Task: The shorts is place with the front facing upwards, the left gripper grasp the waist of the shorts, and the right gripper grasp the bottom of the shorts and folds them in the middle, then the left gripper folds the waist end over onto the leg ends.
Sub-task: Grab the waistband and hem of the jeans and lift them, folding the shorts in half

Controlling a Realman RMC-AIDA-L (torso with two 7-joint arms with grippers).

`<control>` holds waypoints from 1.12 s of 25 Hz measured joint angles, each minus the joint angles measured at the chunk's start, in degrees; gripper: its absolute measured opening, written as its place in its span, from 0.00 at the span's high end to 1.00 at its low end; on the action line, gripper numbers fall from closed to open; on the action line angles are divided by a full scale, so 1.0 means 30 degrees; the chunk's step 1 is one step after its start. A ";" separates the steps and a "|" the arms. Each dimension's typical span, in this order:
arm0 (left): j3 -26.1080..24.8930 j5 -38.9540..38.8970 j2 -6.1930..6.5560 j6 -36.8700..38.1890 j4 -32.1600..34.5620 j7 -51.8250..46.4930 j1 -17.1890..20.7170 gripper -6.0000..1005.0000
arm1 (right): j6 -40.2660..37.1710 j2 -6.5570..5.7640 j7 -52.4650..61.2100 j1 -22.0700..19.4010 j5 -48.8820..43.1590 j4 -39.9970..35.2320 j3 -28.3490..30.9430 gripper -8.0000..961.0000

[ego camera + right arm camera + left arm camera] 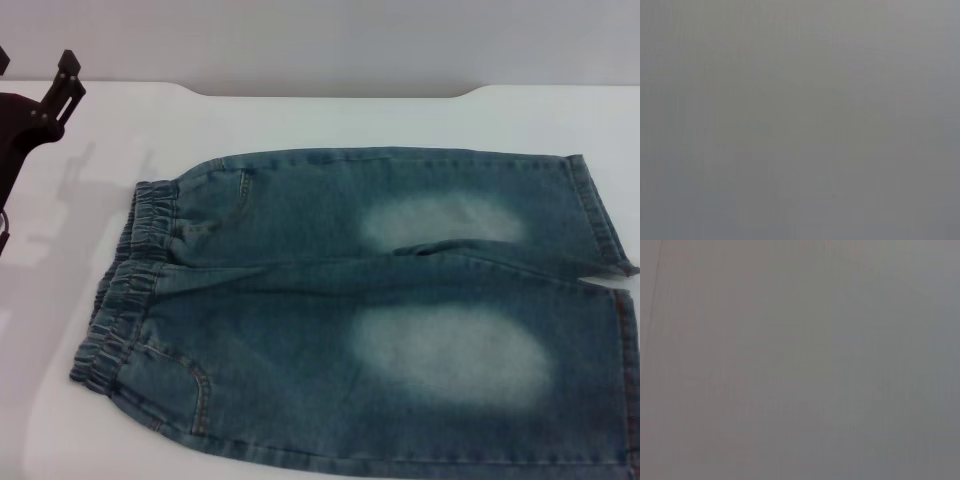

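The shorts (360, 310) lie flat and spread out on the white table (330, 120), front side up, and serve as the landmark here. Their nearer leg carries a large pale faded patch (450, 355), and a curved pocket seam sits at the near corner by the waist. Beyond it, across the centre seam, the farther leg shows a smaller pale patch (445, 220). The gathered elastic waistband (125, 290) forms the shorts' left end; the bottom of the shorts (600, 215), with its turned cuff, forms the right end, running out toward the picture's edge.

Past the waistband, farther back and well apart from the denim, the left gripper (45, 95) hangs above the table, touching nothing; whether its fingers are open or closed cannot be told from this angle.

Only the head view shows any of this. Both wrist views give plain grey with nothing to make out, and the right gripper appears nowhere.
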 joint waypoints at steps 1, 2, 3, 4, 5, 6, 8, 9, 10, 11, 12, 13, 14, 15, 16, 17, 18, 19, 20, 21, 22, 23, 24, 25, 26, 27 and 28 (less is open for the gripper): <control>-0.0048 -0.0001 0.0001 -0.0029 -0.0002 0.0000 0.0000 0.16 | 0.0012 0.0001 0.0001 0.0026 0.0001 0.0031 0.0000 0.43; -0.0048 -0.0001 0.0001 -0.0029 -0.0002 0.0000 0.0000 0.16 | 0.0023 0.0001 0.0002 0.0042 0.0001 0.0087 0.0000 0.43; -0.0186 -0.0014 0.0001 -0.0150 -0.0002 0.0000 0.0000 0.17 | 0.0032 -0.0002 0.0002 0.0059 0.0001 0.0129 0.0000 0.43; -0.0220 -0.0025 0.0001 -0.0200 -0.0002 0.0001 0.0000 0.17 | 0.0043 -0.0009 0.0020 0.0084 0.0001 0.0164 0.0000 0.43; -0.0232 -0.0031 0.0001 -0.0241 -0.0003 0.0001 0.0000 0.17 | 0.0063 -0.0020 0.0070 0.0124 0.0001 0.0184 0.0000 0.43; -0.0242 -0.0038 0.0001 -0.0305 -0.0003 0.0000 0.0000 0.17 | 0.0063 -0.0020 0.0070 0.0124 0.0001 0.0184 0.0000 0.43; -0.0243 -0.0044 0.0002 -0.0392 -0.0003 0.0000 0.0000 0.17 | 0.0070 -0.0021 0.0103 0.0183 0.0000 0.0189 0.0001 0.43; -0.0243 -0.0045 0.0001 -0.0540 -0.0003 0.0000 -0.0021 0.17 | 0.0072 -0.0021 0.0107 0.0218 0.0001 0.0191 0.0001 0.43; -0.0245 -0.0045 0.0001 -0.0663 -0.0003 0.0001 -0.0043 0.17 | 0.0082 -0.0020 0.0109 0.0256 0.0001 0.0199 0.0002 0.43; -0.0245 -0.0045 0.0001 -0.0663 -0.0003 0.0001 -0.0043 0.17 | 0.0097 -0.0020 0.0110 0.0292 0.0001 0.0205 0.0002 0.43; -0.0175 -0.0044 0.0002 -0.0986 0.0019 0.0015 -0.0167 0.17 | 0.0113 -0.0020 0.0111 0.0330 0.0001 0.0211 0.0001 0.43; -0.0152 -0.0044 0.0007 -0.1046 0.0022 0.0016 -0.0207 0.17 | 0.0125 -0.0019 0.0117 0.0352 0.0001 0.0222 0.0002 0.43; -0.0132 -0.0043 0.0012 -0.1155 0.0025 -0.0014 -0.0311 0.17 | 0.0139 -0.0018 0.0124 0.0388 0.0001 0.0236 0.0003 0.43; -0.0151 -0.0043 0.0014 -0.1196 0.0020 -0.0081 -0.0365 0.18 | 0.0155 -0.0016 0.0131 0.0432 0.0001 0.0255 0.0002 0.43; -0.0200 -0.0044 0.0014 -0.1229 0.0009 -0.0255 -0.0426 0.18 | 0.0194 -0.0015 0.0136 0.0471 0.0001 0.0273 0.0002 0.43; -0.0244 -0.0056 0.0014 -0.1227 0.0009 -0.0433 -0.0443 0.18 | 0.0266 -0.0014 0.0147 0.0531 0.0002 0.0284 0.0002 0.43; -0.0246 -0.0070 0.0012 -0.1205 0.0036 -0.0746 -0.0447 0.18 | 0.0346 -0.0011 0.0159 0.0568 0.0004 0.0290 0.0002 0.43; -0.0215 -0.0076 0.0007 -0.1161 0.0092 -0.1056 -0.0450 0.18 | 0.0452 -0.0009 0.0183 0.0609 0.0005 0.0296 0.0002 0.43; -0.0161 -0.0056 0.0015 -0.1096 0.0179 -0.1411 -0.0456 0.18 | 0.0550 -0.0008 0.0222 0.0642 0.0006 0.0298 0.0002 0.43; -0.0049 0.0002 0.0044 -0.1063 0.0324 -0.1752 -0.0460 0.18 | 0.0652 -0.0005 0.0368 0.0666 0.0009 0.0300 0.0002 0.43; 0.0142 0.0061 0.0101 -0.1033 0.0516 -0.2128 -0.0455 0.18 | 0.0747 -0.0003 0.0541 0.0685 0.0011 0.0302 0.0003 0.43; 0.0557 0.0125 0.0188 -0.0967 0.0899 -0.2541 -0.0404 0.18 | 0.0877 -0.0004 0.0945 0.0691 0.0015 0.0306 0.0002 0.43; 0.1048 0.0167 0.0280 -0.0931 0.1344 -0.3023 -0.0311 0.18 | 0.1023 -0.0006 0.1405 0.0691 0.0018 0.0305 0.0002 0.43; 0.1621 0.0212 0.0373 -0.0922 0.1882 -0.3472 -0.0205 0.18 | 0.1240 -0.0019 0.2000 0.0692 0.0021 0.0290 0.0002 0.43; 0.2190 0.0420 0.0501 -0.0939 0.2566 -0.4095 -0.0054 0.19 | 0.1479 -0.0037 0.2545 0.0687 0.0020 0.0234 0.0003 0.43; 0.2850 0.0798 0.0708 -0.0993 0.3523 -0.4883 0.0124 0.19 | 0.1758 -0.0063 0.3107 0.0675 -0.0024 0.0120 0.0002 0.43; 0.3264 0.1447 0.0956 -0.1135 0.4385 -0.5810 0.0236 0.19 | 0.2022 -0.0072 0.3608 0.0659 -0.0151 -0.0079 0.0003 0.43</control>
